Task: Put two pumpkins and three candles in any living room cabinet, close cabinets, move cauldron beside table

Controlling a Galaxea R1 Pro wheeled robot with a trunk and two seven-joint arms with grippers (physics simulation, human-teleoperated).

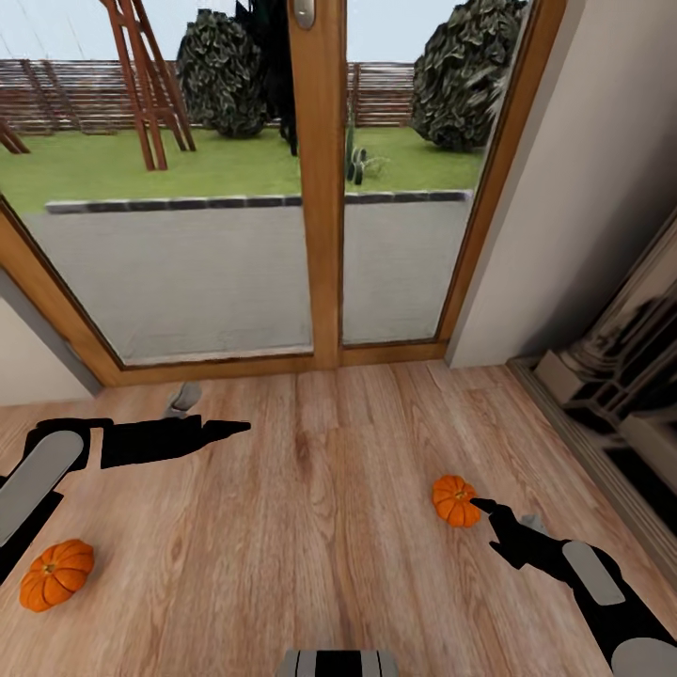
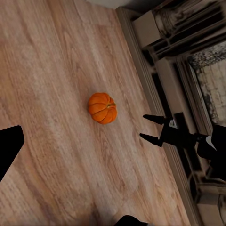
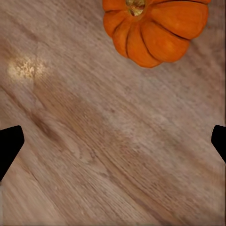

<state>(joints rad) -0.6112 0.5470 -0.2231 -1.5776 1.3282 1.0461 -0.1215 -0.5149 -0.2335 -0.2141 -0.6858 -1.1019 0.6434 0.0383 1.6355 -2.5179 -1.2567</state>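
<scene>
Floor of pale wood planks spreads across the head view's lower half, bare between the two arms. Glass doors with a wooden frame close it off at 12 o'clock, a paved strip, lawn and bushes beyond. A pale wall runs down from 1 to 3 o'clock, and at 3 to 4 o'clock a dark carved surround with a grey base strip edges the floor on the right.

Right pumpkin sits on the floor at 4 o'clock, some way in from that strip. The right gripper lies just beside it at its lower right edge, its fingertips still short of the rind; in the left wrist view its two fingers stand apart, parted and empty, close to the pumpkin but not around it. In the right wrist view the pumpkin sits ahead of the spread tips.

Left pumpkin lies at 8 o'clock, near the picture's left edge, just beside the left arm. The left gripper hovers at 8 o'clock, well apart from it; whether its fingers are parted I cannot tell.
</scene>
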